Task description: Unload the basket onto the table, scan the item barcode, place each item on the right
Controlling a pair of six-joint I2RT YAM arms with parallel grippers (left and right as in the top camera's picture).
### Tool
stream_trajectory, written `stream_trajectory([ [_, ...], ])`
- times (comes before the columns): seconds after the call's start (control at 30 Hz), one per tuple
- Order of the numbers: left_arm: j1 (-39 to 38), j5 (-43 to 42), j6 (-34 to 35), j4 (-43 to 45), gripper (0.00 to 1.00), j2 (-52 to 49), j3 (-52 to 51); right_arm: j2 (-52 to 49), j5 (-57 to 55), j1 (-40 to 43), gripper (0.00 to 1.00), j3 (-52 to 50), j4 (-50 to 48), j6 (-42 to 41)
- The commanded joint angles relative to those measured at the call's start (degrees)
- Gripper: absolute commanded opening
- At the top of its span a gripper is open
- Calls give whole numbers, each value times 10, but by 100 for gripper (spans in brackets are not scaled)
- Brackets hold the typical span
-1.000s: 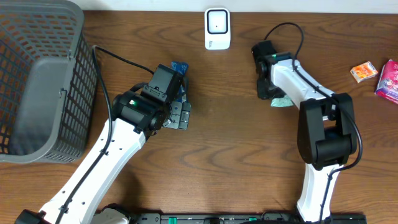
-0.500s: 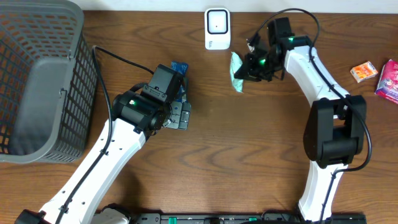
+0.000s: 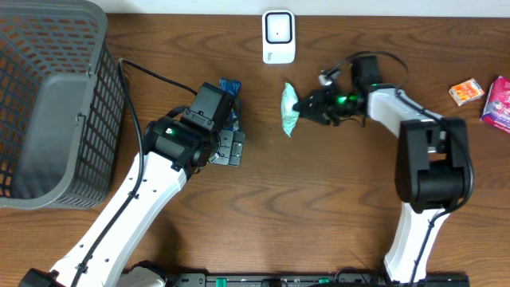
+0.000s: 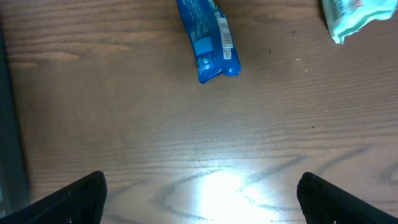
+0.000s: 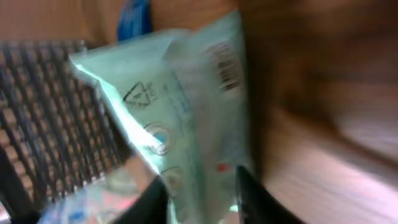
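Observation:
A mint-green packet (image 3: 288, 108) hangs below the white scanner (image 3: 278, 36), at the tip of my right gripper (image 3: 309, 104). In the right wrist view the packet (image 5: 186, 106) shows a barcode on its upper right. Its lower end sits between the two dark fingers of the right gripper (image 5: 202, 196), and blur hides whether they press on it. My left gripper (image 3: 231, 147) is open over bare wood, just below a blue packet (image 3: 230, 86). The left wrist view has that blue packet (image 4: 208, 40) ahead of the left gripper (image 4: 202, 199) and the green packet (image 4: 354, 17) at top right.
A grey mesh basket (image 3: 48, 104) fills the left end of the table. An orange box (image 3: 466, 92) and a pink packet (image 3: 498, 102) lie at the far right edge. A black cable runs from the basket side to the left arm.
The right arm lifted the green packet from the table on the right, carried it up beside the scanner, then swung it down and left. The left arm has not moved.

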State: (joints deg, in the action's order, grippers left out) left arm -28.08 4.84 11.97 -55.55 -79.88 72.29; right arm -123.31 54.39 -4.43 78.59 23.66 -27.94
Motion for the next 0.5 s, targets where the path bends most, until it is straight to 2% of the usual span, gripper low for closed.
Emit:
stream_trajectory([
  [0.0, 1, 3, -1, -1, 98, -2, 0, -1, -37, 51, 48, 0, 17, 14],
  [0.1, 1, 3, -1, -1, 98, -2, 0, -1, -58, 87, 40, 1, 50, 26],
  [0.17, 1, 3, -1, -1, 98, -2, 0, 2, -73, 100, 39, 3, 73, 38],
  [0.37, 1, 3, -1, -1, 98, -2, 0, 47, -109, 98, 40, 10, 122, 90],
  [0.47, 1, 3, -1, -1, 98, -2, 0, 72, -120, 81, 45, 10, 119, 104],
])
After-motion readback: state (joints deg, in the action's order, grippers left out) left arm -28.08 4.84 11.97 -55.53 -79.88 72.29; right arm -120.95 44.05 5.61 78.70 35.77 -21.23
